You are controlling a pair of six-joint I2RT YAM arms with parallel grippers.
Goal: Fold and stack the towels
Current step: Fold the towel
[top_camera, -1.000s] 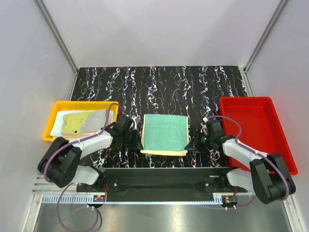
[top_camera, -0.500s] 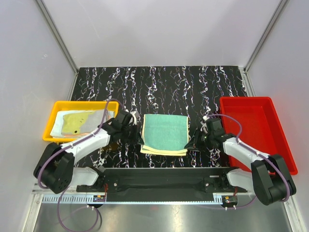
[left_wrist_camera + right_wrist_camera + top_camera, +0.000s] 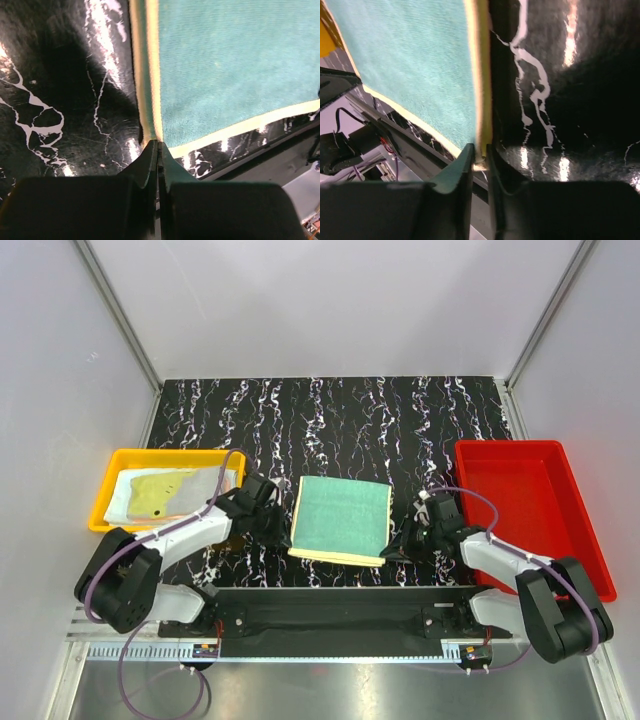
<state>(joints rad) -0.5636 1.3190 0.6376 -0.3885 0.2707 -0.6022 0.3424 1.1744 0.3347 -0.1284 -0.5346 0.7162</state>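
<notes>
Table: black marbled top (image 3: 400, 420), grey walls behind it.
Towel: green with a yellow hem (image 3: 340, 518), folded flat at the middle of the table between my arms, lying slightly askew.
Left pincer: mine (image 3: 158, 150) is pressed fully together at the towel's near left corner, where the hem runs into my tips.
Right pincer: mine (image 3: 480, 152) is narrow, with the near right corner's hem caught between the jaws.
Other towels: loose (image 3: 160, 490) in the yellow tray (image 3: 170, 454) at left.
Red tray: at right (image 3: 520, 500), apart from the towel.
Risk, layers: I may be pinching only the top ply, so a lift could pull the fold open.
Risk, slip: both holds sit on the very corner, so a quick pull could free one side.
Risk, skew: if my arms move unevenly, the towel twists further and stacks crooked.
</notes>
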